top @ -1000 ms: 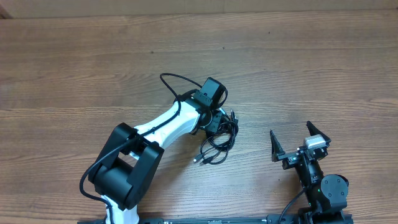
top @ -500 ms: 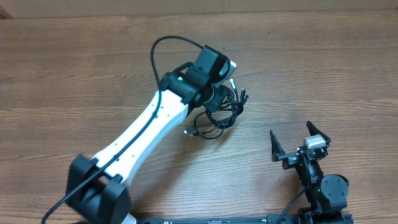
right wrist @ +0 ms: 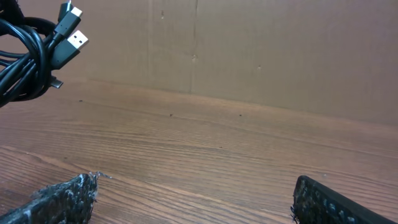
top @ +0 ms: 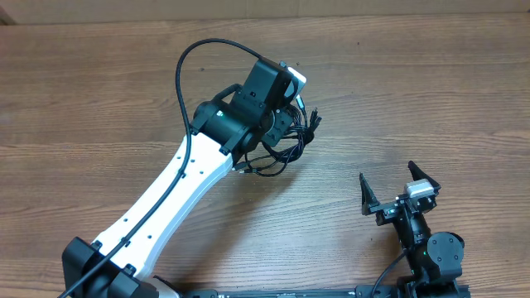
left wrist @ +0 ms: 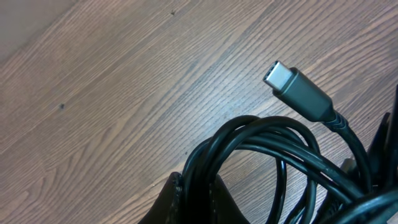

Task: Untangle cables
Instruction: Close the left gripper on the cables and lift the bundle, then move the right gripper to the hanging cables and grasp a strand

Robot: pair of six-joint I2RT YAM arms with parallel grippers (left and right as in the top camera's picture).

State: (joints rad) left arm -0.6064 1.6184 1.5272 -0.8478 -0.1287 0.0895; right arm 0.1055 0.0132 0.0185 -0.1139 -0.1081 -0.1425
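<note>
The cables (top: 281, 149) are a bunch of thin black wires with small plugs, hanging under my left arm's wrist at the table's middle. My left gripper (left wrist: 198, 199) is shut on several black strands of the cables (left wrist: 267, 143) and holds the bunch above the wood. A grey USB-C plug (left wrist: 297, 87) sticks out at the upper right of the left wrist view. The cables (right wrist: 31, 56) hang in the air at the far left of the right wrist view, silver plugs pointing up. My right gripper (top: 397, 192) is open and empty at the lower right.
The wooden table (top: 414, 91) fills the view. A thick black robot cable (top: 186, 62) arcs over my left arm. A brown cardboard wall (right wrist: 280, 50) stands beyond the table's far edge.
My left arm has stretched out and moved up, lifting the cable bunch off the table. The right arm has not moved.
</note>
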